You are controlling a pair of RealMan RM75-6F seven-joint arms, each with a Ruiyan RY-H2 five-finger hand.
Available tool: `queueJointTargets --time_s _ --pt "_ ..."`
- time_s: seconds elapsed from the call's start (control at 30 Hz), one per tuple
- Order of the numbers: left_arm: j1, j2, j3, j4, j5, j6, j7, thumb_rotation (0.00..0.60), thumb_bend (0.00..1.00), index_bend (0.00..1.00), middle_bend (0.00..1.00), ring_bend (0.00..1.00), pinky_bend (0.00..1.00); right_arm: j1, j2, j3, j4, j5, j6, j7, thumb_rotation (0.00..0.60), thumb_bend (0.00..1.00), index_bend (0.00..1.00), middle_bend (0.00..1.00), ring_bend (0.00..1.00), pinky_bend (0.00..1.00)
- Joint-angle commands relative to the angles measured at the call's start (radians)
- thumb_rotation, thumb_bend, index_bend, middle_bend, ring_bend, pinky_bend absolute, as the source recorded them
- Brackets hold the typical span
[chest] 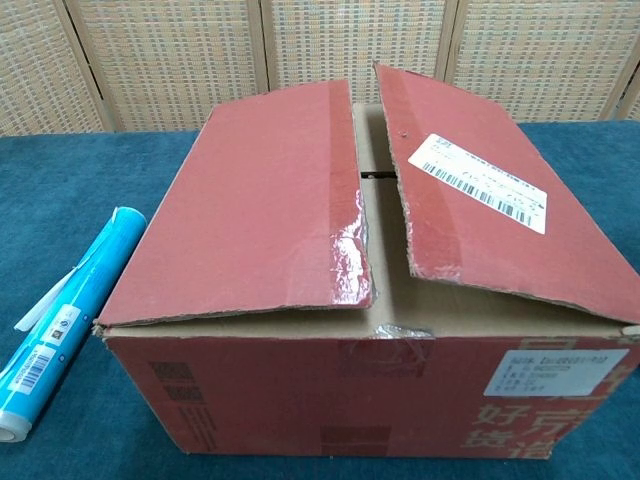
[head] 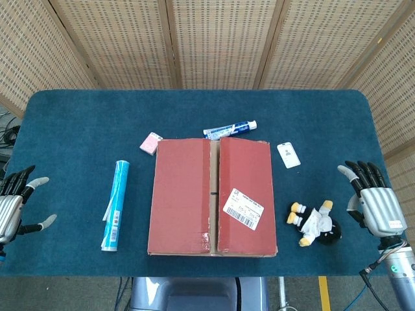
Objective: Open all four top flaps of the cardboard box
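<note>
Blue table (head: 78, 123): box (head: 213, 197) flaps closed, maybe slightly ajar; nothing opened. Left hand (head: 14, 207), right hand (head: 375, 204) flank box, fingers spread, empty.

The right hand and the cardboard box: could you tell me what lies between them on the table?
In the head view, a small plush toy lies on the blue cloth between the right hand and the cardboard box, closer to the box.

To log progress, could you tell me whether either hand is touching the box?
No, the left hand and right hand sit well apart from the cardboard box.
</note>
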Motion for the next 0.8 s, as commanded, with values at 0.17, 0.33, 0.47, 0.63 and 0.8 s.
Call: queueJointTargets --time_s 0.17,0.33,0.47,0.63,0.8 --pt "-0.016 0.009 0.001 -0.010 0.004 -0.024 0.007 0.501 0.23 0.19 0.00 0.00 0.00 0.089 0.027 0.011 -0.001 -0.130 -0.050 0.173 0.600 1.00 0.14 0.15 0.00 0.00" --pt "-0.025 0.009 0.004 -0.013 0.002 -0.040 0.017 0.502 0.23 0.19 0.00 0.00 0.00 0.155 0.022 0.026 0.008 -0.194 -0.071 0.256 0.600 1.00 0.20 0.20 0.00 0.00" --pt "-0.031 0.010 0.003 -0.017 0.001 -0.044 0.025 0.502 0.23 0.19 0.00 0.00 0.00 0.217 0.015 0.037 0.013 -0.240 -0.100 0.311 0.600 1.00 0.24 0.22 0.00 0.00" --pt "-0.042 0.010 -0.001 -0.019 0.001 -0.052 0.039 0.501 0.23 0.19 0.00 0.00 0.00 0.303 0.010 0.046 0.005 -0.278 -0.163 0.368 0.600 1.00 0.26 0.23 0.00 0.00" --pt "-0.060 0.017 -0.001 -0.029 -0.008 -0.079 0.059 0.500 0.23 0.19 0.00 0.00 0.00 0.387 0.001 0.055 -0.006 -0.301 -0.230 0.371 0.600 1.00 0.26 0.24 0.00 0.00"
